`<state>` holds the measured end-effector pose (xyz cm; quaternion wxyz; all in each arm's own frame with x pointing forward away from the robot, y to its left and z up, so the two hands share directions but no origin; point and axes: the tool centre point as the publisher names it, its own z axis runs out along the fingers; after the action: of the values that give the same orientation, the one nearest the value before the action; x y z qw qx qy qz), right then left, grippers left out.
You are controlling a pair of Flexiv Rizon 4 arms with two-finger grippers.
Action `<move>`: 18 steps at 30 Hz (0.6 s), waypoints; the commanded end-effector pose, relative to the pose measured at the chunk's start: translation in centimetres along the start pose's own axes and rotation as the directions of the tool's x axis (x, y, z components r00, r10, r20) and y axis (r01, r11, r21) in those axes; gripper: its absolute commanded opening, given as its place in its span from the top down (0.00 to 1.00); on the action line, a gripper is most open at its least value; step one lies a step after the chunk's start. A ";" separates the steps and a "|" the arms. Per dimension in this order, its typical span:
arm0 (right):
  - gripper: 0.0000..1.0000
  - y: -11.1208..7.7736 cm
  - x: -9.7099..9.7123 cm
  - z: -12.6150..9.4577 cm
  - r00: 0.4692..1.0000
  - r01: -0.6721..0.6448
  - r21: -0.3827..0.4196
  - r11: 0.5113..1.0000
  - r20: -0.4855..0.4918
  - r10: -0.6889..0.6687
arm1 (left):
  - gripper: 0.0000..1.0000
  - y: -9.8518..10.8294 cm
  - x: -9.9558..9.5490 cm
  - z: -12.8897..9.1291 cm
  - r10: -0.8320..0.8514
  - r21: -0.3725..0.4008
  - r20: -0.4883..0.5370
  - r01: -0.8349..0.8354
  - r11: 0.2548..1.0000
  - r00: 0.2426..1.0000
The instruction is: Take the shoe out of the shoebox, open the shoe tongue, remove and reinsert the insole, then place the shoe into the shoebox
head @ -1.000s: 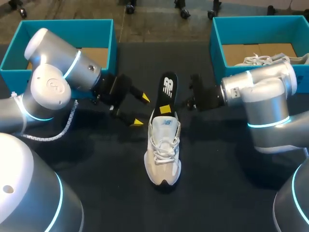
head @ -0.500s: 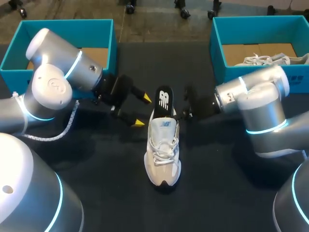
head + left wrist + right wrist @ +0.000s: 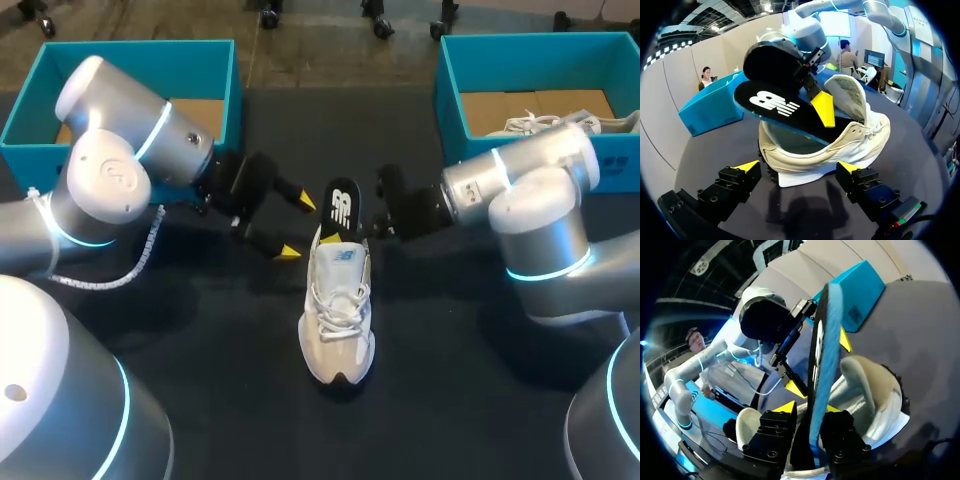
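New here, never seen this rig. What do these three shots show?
A robot's left arm and right arm reach over a table. The head view looks down from above; the two round views come from a camera on each wrist. A white shoe stands on the table, its black insole sticking partly out. The right gripper has its fingers shut on the insole. The left gripper is open beside the heel. Behind them: the left shoebox and the right shoebox, which holds a second shoe.
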<state>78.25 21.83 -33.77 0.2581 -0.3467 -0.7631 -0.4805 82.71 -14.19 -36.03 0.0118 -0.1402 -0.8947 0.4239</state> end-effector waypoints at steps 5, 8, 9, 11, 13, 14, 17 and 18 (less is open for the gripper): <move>0.68 1.2 0.0 -1.6 1.000 0.005 0.042 0.999 0.023 -0.006 | 0.00 0.1 -0.2 -0.5 0.003 0.002 0.003 -0.003 1.000 1.000; 0.69 1.3 -0.4 -1.8 1.000 0.008 0.037 0.999 0.018 -0.009 | 0.00 0.2 -0.1 -0.6 0.003 0.002 0.004 -0.003 1.000 1.000; 0.70 1.3 -0.5 -1.8 1.000 0.008 0.037 0.999 0.018 -0.008 | 0.00 0.2 -0.1 -0.6 0.003 0.002 0.004 -0.003 1.000 1.000; 0.78 1.3 -0.5 -1.8 1.000 0.008 0.036 0.999 0.020 -0.009 | 0.00 0.2 0.0 -0.7 0.001 0.002 0.003 -0.001 1.000 1.000; 0.99 1.3 -0.6 -1.7 1.000 0.006 0.037 0.999 0.021 -0.007 | 0.00 0.2 0.1 -0.7 0.001 0.004 0.003 -0.001 1.000 1.000; 1.00 1.3 -0.5 -1.6 1.000 0.005 0.039 0.999 0.019 -0.006 | 0.00 0.1 0.2 -0.8 0.000 0.005 0.004 0.000 1.000 1.000; 1.00 0.9 -0.5 -1.3 1.000 -0.001 0.043 0.999 0.007 0.001 | 0.00 -0.2 0.4 -0.9 0.001 0.012 0.002 -0.001 1.000 1.000; 1.00 0.7 -0.5 -1.2 1.000 -0.004 0.044 0.999 0.004 0.004 | 0.00 -0.3 0.5 -1.0 0.002 0.017 -0.001 -0.002 1.000 1.000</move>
<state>79.38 20.59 -32.82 0.2645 -0.3427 -0.7738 -0.4623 82.60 -13.75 -35.53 0.0139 -0.1403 -0.8918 0.4300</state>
